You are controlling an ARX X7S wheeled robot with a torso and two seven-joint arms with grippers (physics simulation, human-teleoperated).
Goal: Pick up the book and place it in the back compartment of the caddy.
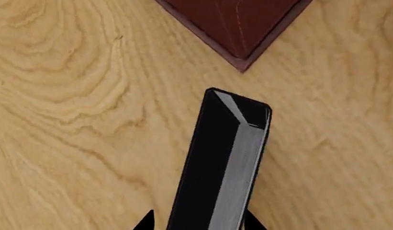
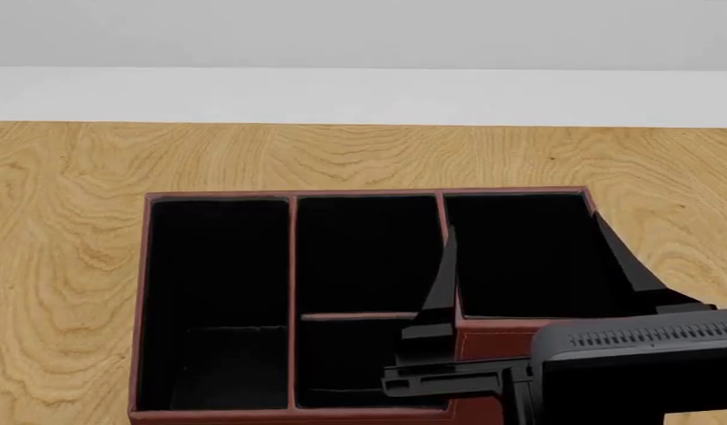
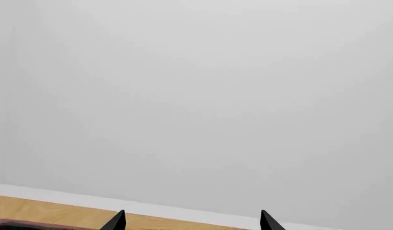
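A small thick black-covered book (image 1: 223,163) is gripped between the left gripper's (image 1: 199,221) barely visible fingertips, near a corner of the reddish-brown leather-look caddy (image 1: 238,24). The right gripper (image 3: 191,221) is parted and empty, only its tips shown. In the head view, the caddy's near cells are partly hidden by a black arm.

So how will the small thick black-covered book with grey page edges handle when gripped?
Likely stiff: the book looks thick and blocky. Its cover looks plain and smooth, so it may slip in the left gripper. Narrow, it could tip if stood on end.
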